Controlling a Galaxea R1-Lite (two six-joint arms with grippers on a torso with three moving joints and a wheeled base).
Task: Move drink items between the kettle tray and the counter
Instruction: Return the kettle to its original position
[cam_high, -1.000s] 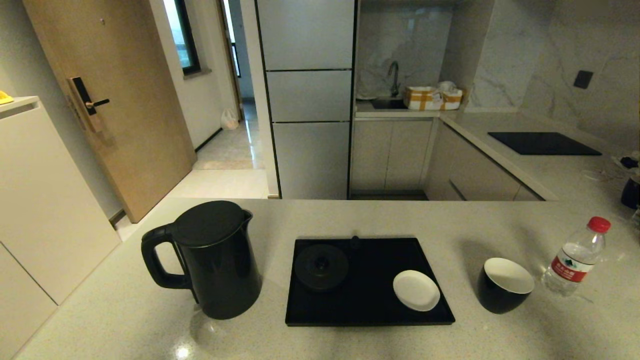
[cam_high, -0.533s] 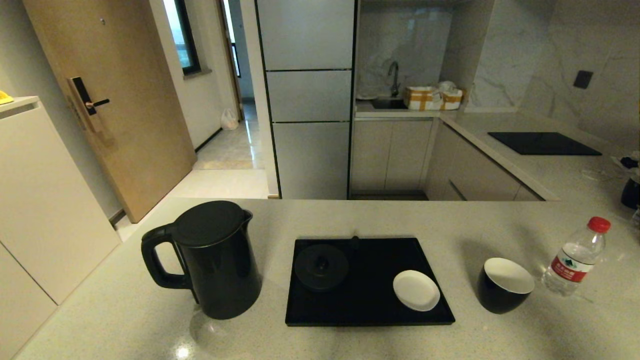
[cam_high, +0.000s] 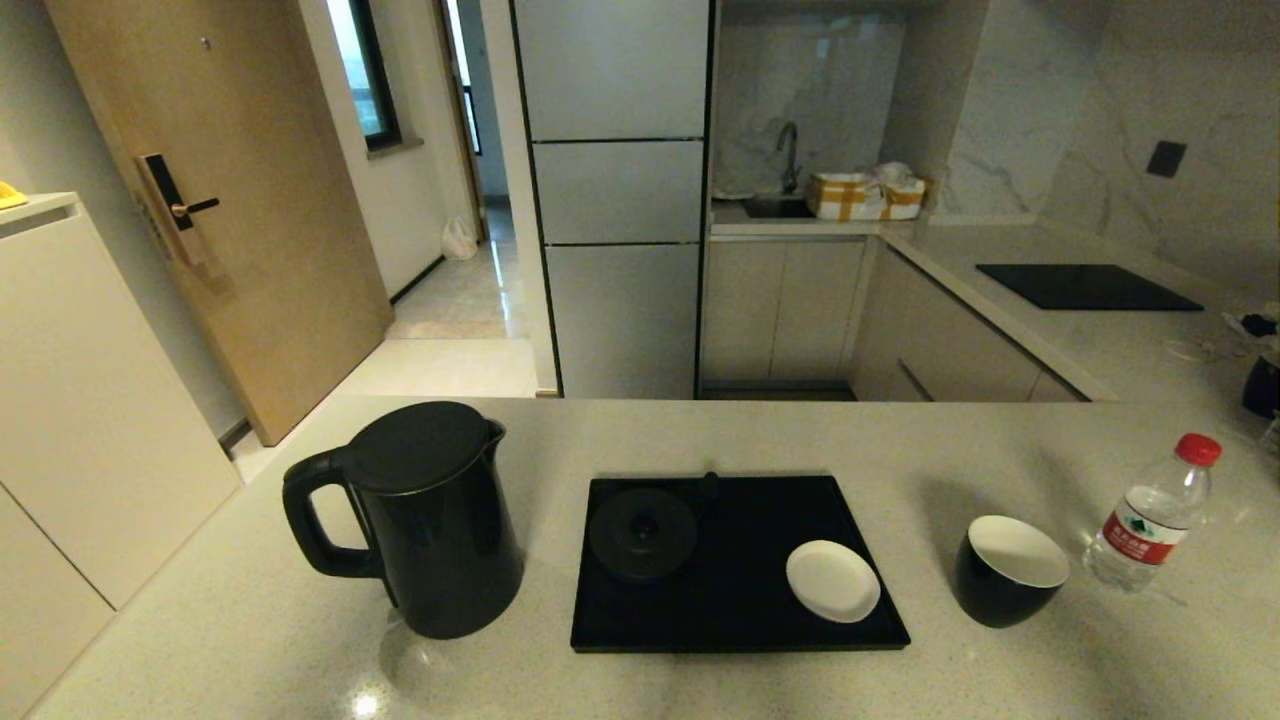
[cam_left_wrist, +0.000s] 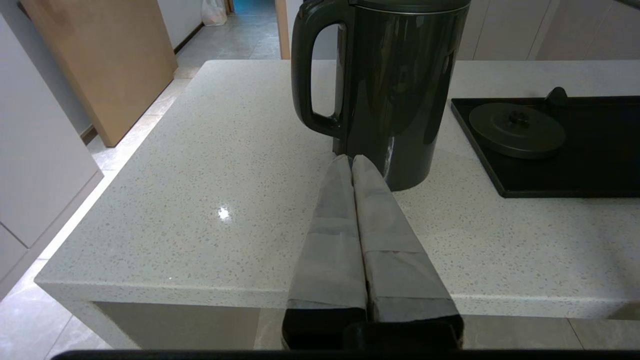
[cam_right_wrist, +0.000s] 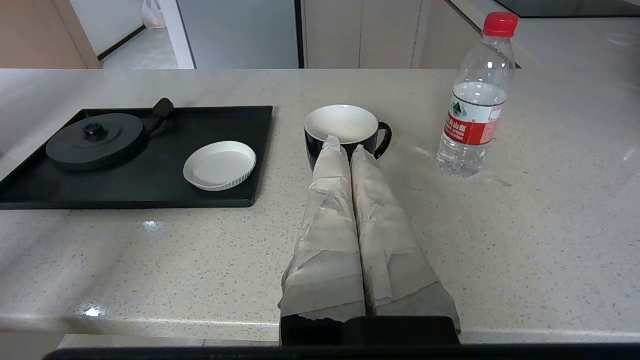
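A tall black kettle stands on the pale speckled counter, left of the flat black kettle tray. The tray holds its round black base and a small white saucer. Right of the tray sits the black cup with its white inside, then the clear bottle with a red cap. Neither arm shows in the head view. My left gripper is shut and empty, pointing at the kettle from near the counter's front edge. My right gripper is shut and empty, pointing at the cup, the bottle beside it.
A black cooktop panel lies on the side counter at the right, with a dark object and cables at the far right edge. Beyond the counter's far edge are floor, cabinets and a sink.
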